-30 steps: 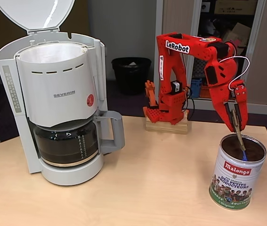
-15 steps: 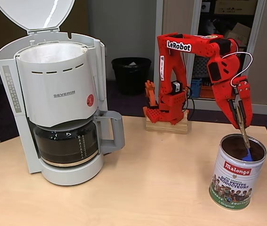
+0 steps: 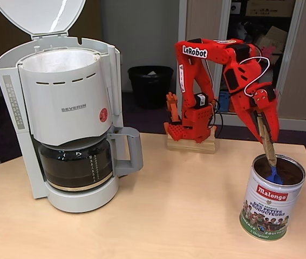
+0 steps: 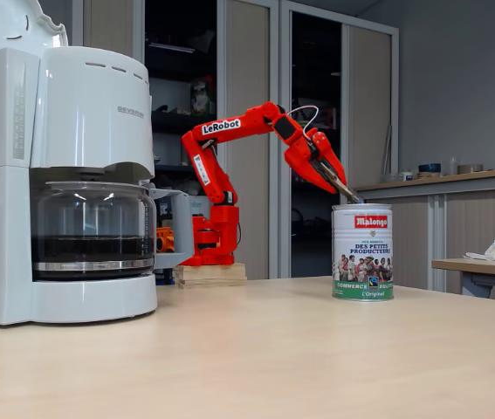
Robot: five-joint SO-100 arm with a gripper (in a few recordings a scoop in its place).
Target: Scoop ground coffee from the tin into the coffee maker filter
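The tin (image 3: pixel 271 202) with the red Malongo logo stands at the table's right; it also shows in the other fixed view (image 4: pixel 362 253). Dark ground coffee (image 3: pixel 289 171) lies inside it. My red gripper (image 3: pixel 266 132) hangs just above the tin's rim, shut on the wooden handle of a scoop. The scoop's blue bowl (image 3: pixel 274 175) dips into the tin on its left side. From the side, the gripper (image 4: pixel 339 185) slants down to the tin's top. The white Severin coffee maker (image 3: pixel 61 108) stands at the left with its lid up, and the white paper filter (image 3: pixel 61 59) lines its basket.
A glass carafe (image 3: pixel 77 164) of dark liquid sits under the basket. The arm's wooden base (image 3: pixel 191 144) is at the table's back edge. A black waste bin (image 3: pixel 150 83) stands on the floor behind. Bare tabletop lies between machine and tin.
The gripper swung slightly right, then back left. The scoop's blue bowl moved from the tin's right side to its left, staying inside the tin.
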